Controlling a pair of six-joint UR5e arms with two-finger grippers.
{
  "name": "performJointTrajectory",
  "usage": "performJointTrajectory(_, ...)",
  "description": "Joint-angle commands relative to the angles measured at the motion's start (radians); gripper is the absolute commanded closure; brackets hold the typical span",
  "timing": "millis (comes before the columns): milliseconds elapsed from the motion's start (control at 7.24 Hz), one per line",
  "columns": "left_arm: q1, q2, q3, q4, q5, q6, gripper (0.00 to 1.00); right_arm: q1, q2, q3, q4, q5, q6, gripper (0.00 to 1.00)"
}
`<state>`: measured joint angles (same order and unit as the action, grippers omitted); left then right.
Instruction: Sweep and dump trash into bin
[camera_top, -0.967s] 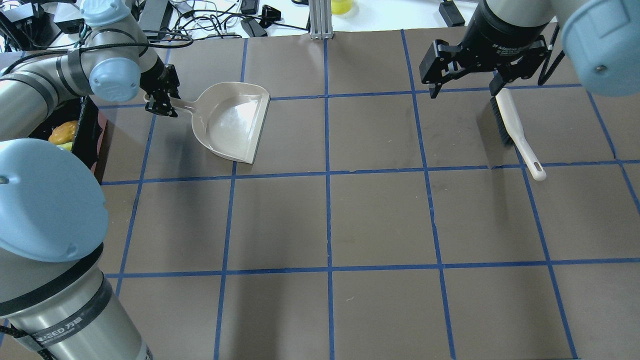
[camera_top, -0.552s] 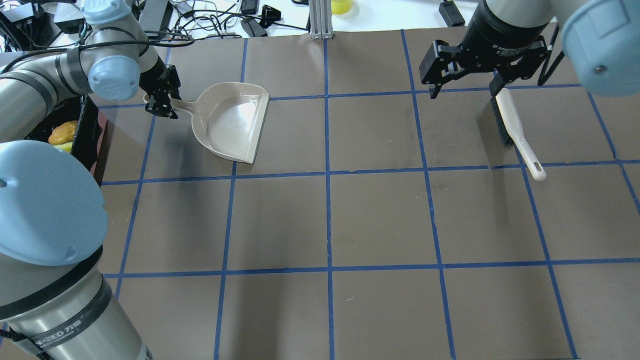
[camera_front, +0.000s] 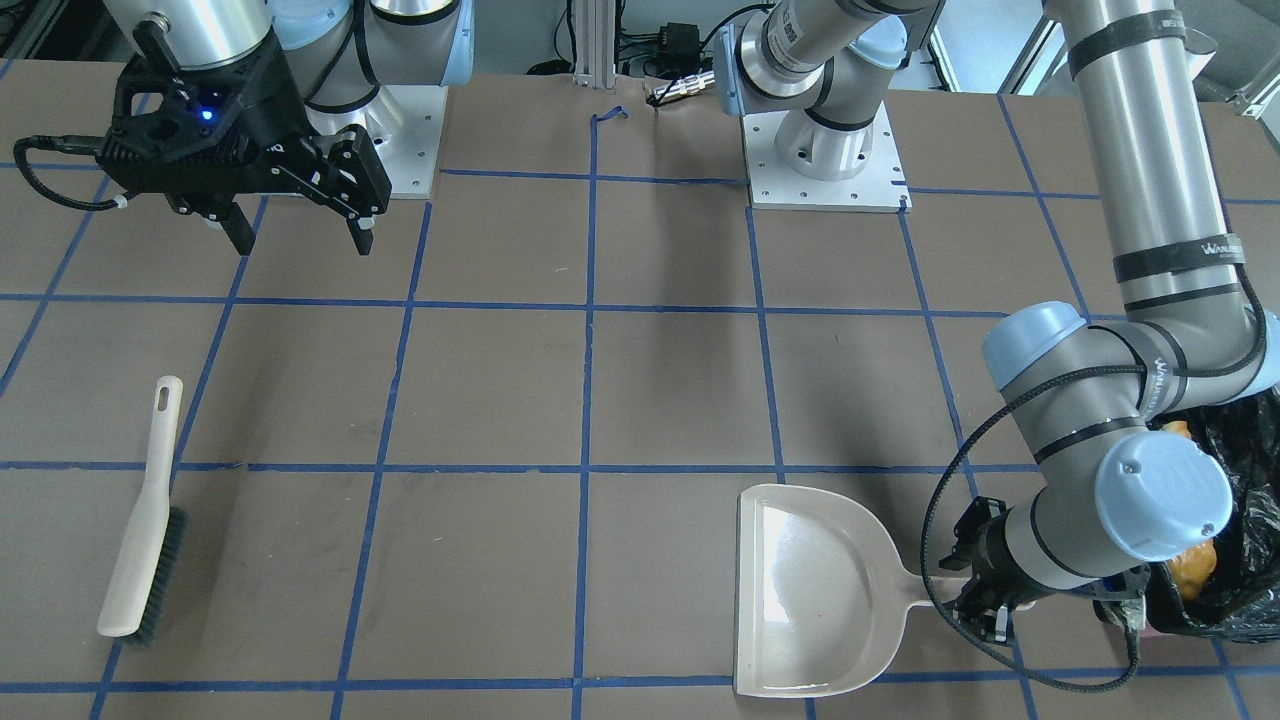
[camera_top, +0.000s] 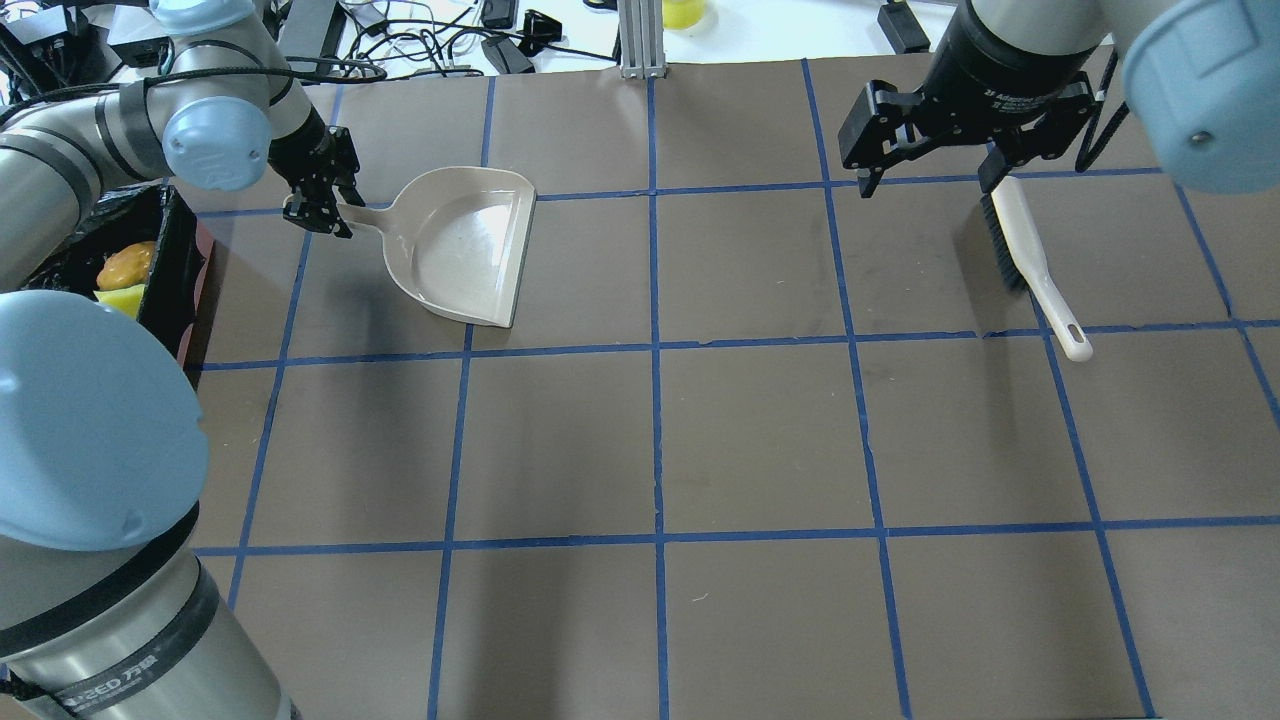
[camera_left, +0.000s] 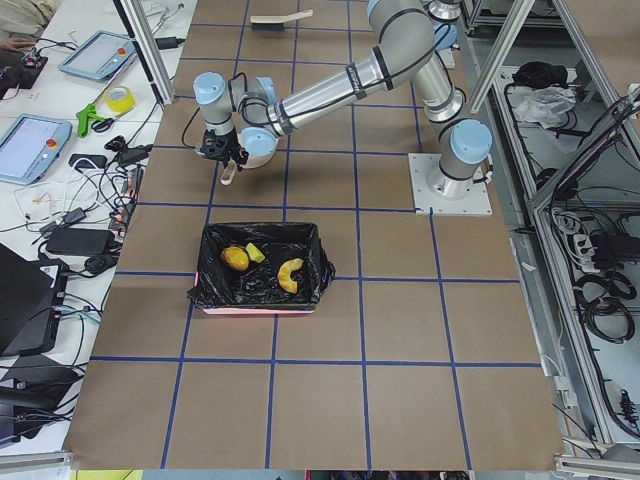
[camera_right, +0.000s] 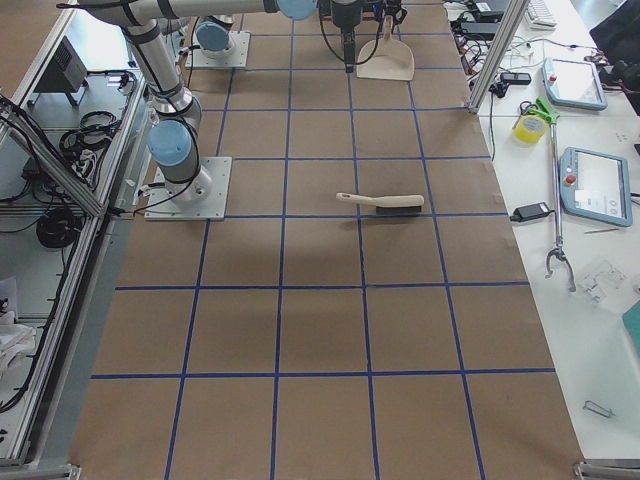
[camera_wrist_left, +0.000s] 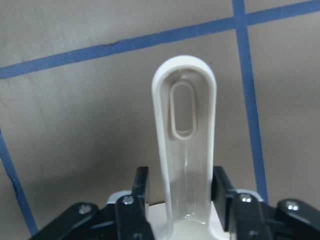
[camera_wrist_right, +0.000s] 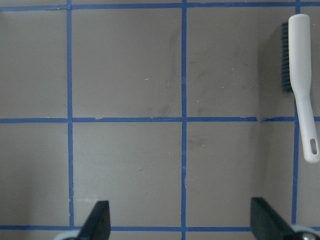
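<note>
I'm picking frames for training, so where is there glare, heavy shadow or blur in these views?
Overhead view: white glare across the dustpan floor, soft arm shadows on the table. Front-facing view: a bright streak on the dustpan, shiny highlights on the bin liner. Left wrist view: the dustpan handle is in focus, with a faint sheen along it.

A robotics lab: teach pendants (camera_right: 597, 185), tangled cables (camera_top: 430, 45) and aluminium framing (camera_top: 637, 40) ring a table (camera_top: 760, 440) gridded in blue tape.
</note>
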<state>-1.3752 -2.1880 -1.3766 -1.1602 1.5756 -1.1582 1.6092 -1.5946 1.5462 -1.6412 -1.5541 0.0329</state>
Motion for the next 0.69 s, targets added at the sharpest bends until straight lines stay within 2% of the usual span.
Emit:
performJointTrajectory(0,0.001,0.031,0.005,-0.059,-0.003,0.060,0.47,0.000,0.001,0.000,0.000,0.000,-0.001,0.00)
performJointTrajectory(414,-0.004,0.062,0.082,-0.189,0.000,0.178,0.45,0.000,0.001,0.000,0.001,0.000,-0.001,0.00)
performJointTrajectory(552,-0.007,0.086,0.134,-0.284,-0.002,0.266,0.45,0.000,0.001,0.000,0.000,0.000,-0.001,0.00)
